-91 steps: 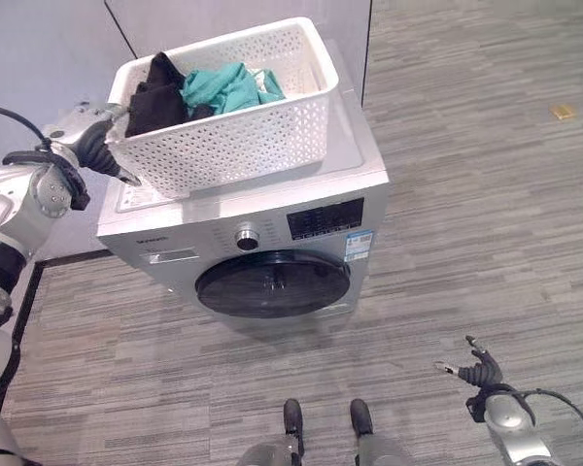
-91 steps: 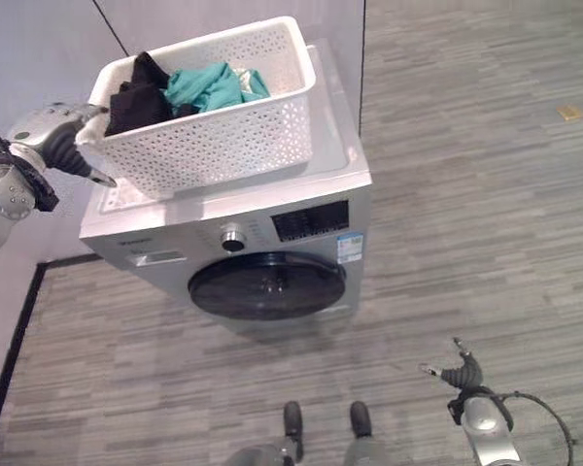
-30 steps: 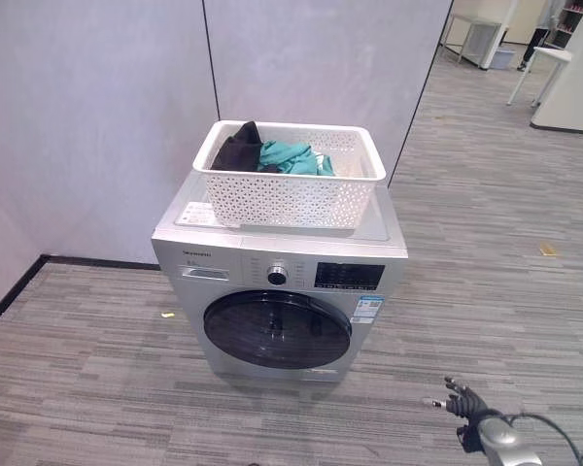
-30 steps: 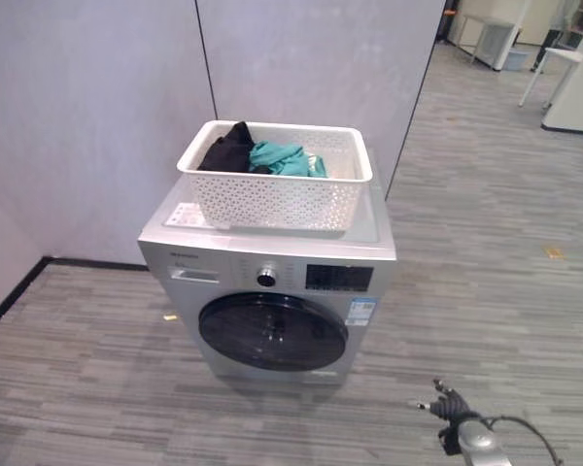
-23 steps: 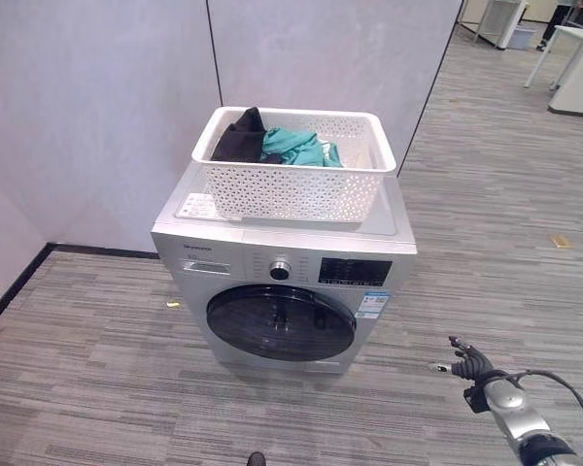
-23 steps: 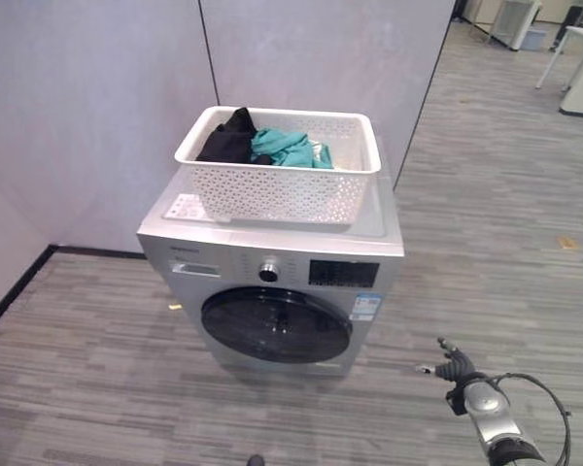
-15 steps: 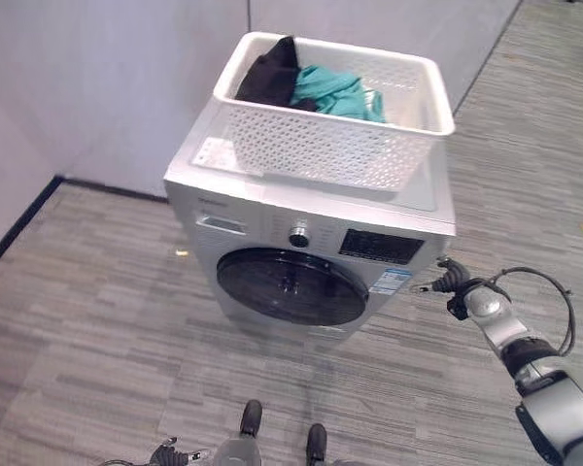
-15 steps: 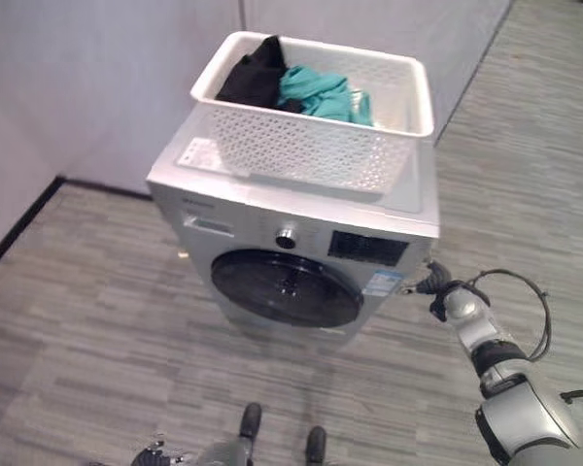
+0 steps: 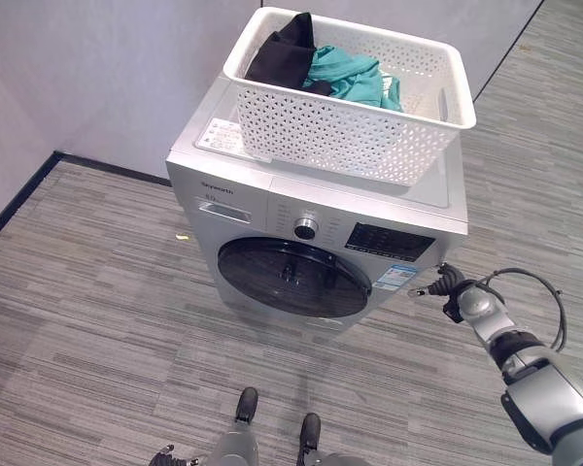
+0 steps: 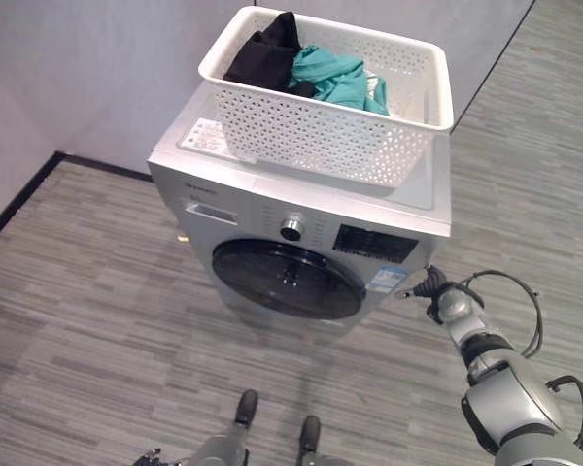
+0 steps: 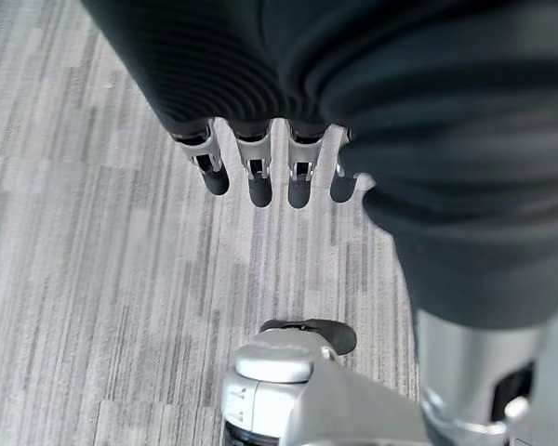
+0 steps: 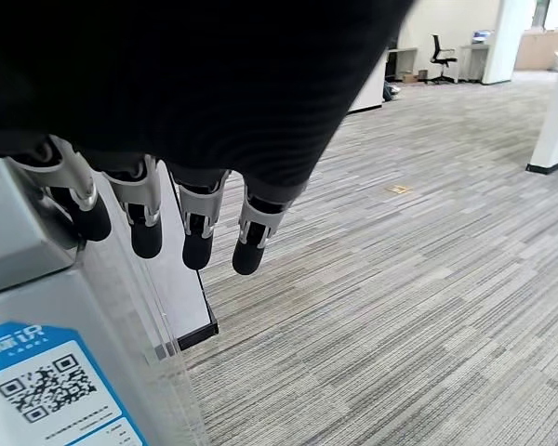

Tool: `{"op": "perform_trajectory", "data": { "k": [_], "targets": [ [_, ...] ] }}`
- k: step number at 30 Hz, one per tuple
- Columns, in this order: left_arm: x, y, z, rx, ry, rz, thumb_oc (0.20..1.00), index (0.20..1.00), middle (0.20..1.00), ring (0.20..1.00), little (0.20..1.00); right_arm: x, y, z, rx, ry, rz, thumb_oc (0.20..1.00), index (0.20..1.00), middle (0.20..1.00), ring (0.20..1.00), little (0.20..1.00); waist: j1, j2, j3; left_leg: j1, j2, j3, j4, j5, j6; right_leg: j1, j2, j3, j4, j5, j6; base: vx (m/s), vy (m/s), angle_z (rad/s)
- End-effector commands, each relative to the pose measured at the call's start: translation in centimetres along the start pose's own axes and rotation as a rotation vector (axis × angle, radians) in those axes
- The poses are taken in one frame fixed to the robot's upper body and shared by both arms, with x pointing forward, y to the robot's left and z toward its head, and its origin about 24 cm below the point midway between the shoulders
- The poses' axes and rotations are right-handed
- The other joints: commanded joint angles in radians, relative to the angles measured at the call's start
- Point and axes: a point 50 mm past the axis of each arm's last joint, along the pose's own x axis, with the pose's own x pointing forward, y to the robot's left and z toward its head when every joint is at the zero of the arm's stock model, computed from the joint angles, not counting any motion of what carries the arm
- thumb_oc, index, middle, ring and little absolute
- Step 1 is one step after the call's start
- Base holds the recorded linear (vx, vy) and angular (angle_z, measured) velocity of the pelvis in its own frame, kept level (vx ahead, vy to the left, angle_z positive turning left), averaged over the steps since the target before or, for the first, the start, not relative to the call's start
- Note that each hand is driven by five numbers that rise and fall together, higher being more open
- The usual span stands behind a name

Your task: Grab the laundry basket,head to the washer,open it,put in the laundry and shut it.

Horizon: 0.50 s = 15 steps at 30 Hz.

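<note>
Left eye view: the silver front-loading washer's round dark glass door is seen closed at centre frame. The right hand, fingers relaxed and holding nothing, is placed just right of it. The white perforated plastic laundry basket is set on top.

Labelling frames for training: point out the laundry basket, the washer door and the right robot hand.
laundry basket (image 9: 345,141): left eye view, on its perforated front wall.
washer door (image 9: 293,279): left eye view, on the dark round glass.
right robot hand (image 9: 448,283): left eye view, on its dark cover.
</note>
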Motion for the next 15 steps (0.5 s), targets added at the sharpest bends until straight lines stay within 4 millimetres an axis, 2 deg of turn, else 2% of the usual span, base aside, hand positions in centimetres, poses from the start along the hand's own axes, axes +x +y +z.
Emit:
{"op": "perform_trajectory", "data": {
  "k": [1,7,8,11,13,14,15],
  "targets": [
    [0.4,2.2,1.8,0.049,-0.037,0.06,1.0,1.0,1.0,1.0,1.0,0.4,3.6,9.8,-0.106,-0.327,0.16,1.0,1.0,1.0,1.0,1.0,0.057,-0.077,0.013,-0.012,-0.039,-0.033,0.001,-0.06,0.022,0.013,-0.13,-0.009,0.014,-0.013,0.086,0.0,-0.001,0.06],
    [0.4,2.7,2.0,0.033,-0.031,0.088,1.0,1.0,1.0,1.0,1.0,0.2,5.5,9.3,-0.034,-0.312,0.177,1.0,1.0,1.0,1.0,1.0,0.046,-0.081,0.011,-0.005,-0.037,-0.026,0.001,-0.062,0.023,0.012,-0.129,-0.003,0.018,-0.015,0.085,0.0,0.002,0.0],
    [0.5,2.8,2.5,0.024,-0.039,0.096,1.0,1.0,1.0,1.0,1.0,0.1,6.4,8.8,0.014,-0.285,0.19,1.0,1.0,1.0,1.0,1.0,0.038,-0.082,0.009,-0.003,-0.036,-0.021,0.001,-0.063,0.023,0.01,-0.128,0.0,0.018,-0.015,0.085,-0.01,0.006,-0.03],
    [0.5,3.0,2.5,0.012,-0.04,0.104,1.0,1.0,1.0,1.0,1.0,-0.1,6.8,8.9,0.012,-0.297,0.204,1.0,1.0,1.0,1.0,1.0,0.028,-0.084,0.009,-0.002,-0.033,-0.016,0.001,-0.063,0.022,0.008,-0.128,0.005,0.019,-0.016,0.083,0.0,0.0,0.0],
    [0.5,2.9,2.4,0.005,-0.031,0.103,1.0,1.0,1.0,1.0,1.0,-0.2,7.1,6.6,-0.025,-0.233,0.188,1.0,1.0,1.0,1.0,1.0,0.009,-0.086,0.007,0.003,-0.03,-0.01,0.001,-0.066,0.023,0.008,-0.127,0.012,0.021,-0.016,0.083,0.0,0.0,0.0],
    [0.5,2.9,2.4,0.006,-0.031,0.103,1.0,1.0,1.0,1.0,1.0,-0.2,7.1,6.6,-0.025,-0.233,0.188,1.0,1.0,1.0,1.0,1.0,0.01,-0.085,0.007,0.003,-0.03,-0.009,0.001,-0.066,0.023,0.008,-0.127,0.012,0.021,-0.016,0.083,0.0,0.0,0.0],
    [0.5,2.9,2.3,0.004,-0.027,0.104,1.0,1.0,1.0,1.0,1.0,-0.2,7.1,5.6,-0.046,-0.202,0.183,1.0,1.0,1.0,1.0,1.0,0.004,-0.086,0.005,0.005,-0.029,-0.008,0.001,-0.067,0.023,0.009,-0.127,0.015,0.022,-0.016,0.083,-0.01,0.0,-0.07]
  ]
}}
